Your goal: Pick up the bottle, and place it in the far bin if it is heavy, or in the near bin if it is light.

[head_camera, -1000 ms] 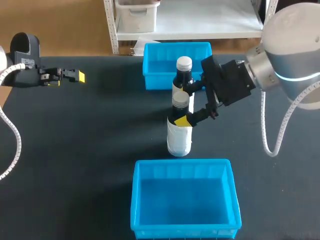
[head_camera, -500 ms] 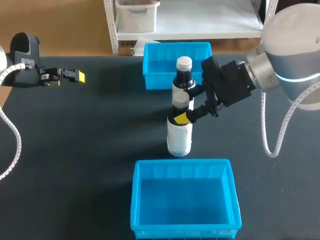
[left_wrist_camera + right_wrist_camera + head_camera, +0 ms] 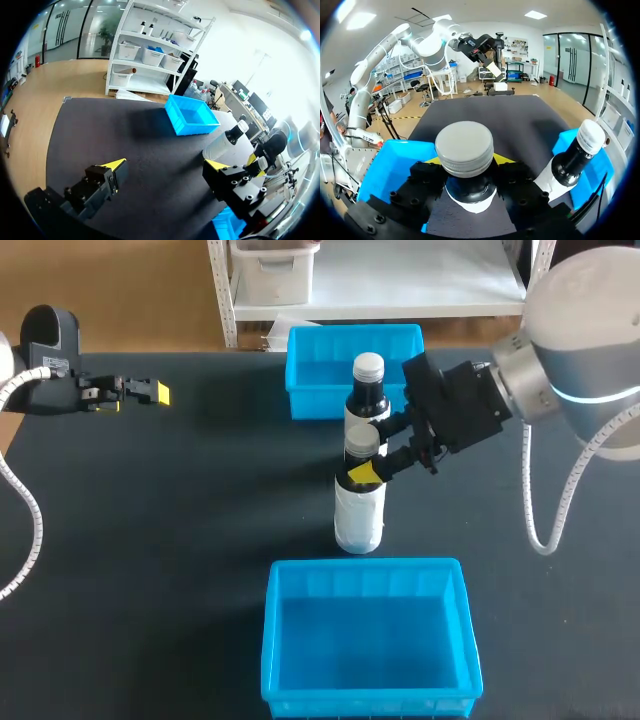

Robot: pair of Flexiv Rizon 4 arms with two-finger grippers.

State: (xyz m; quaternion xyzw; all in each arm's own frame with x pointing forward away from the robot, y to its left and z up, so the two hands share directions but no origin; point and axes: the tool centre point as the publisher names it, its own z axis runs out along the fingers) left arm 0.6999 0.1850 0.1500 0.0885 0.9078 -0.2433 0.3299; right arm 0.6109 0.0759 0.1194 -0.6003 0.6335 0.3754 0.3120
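On the table [image 3: 180,520], the front bottle [image 3: 359,515] stands just before the rear bottle [image 3: 367,392], the 2 between the far bin [image 3: 312,405] behind and the near bin [image 3: 365,569] in front.

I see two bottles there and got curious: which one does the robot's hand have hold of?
The nearer white-bodied bottle: the right hand grips its neck. The taller dark bottle behind it is not held.

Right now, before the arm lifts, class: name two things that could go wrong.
The right gripper clamps the near bottle only at its neck; a heavy bottle may slip or swing. The tall bottle stands close behind it, on the way to the far bin, and could be toppled.
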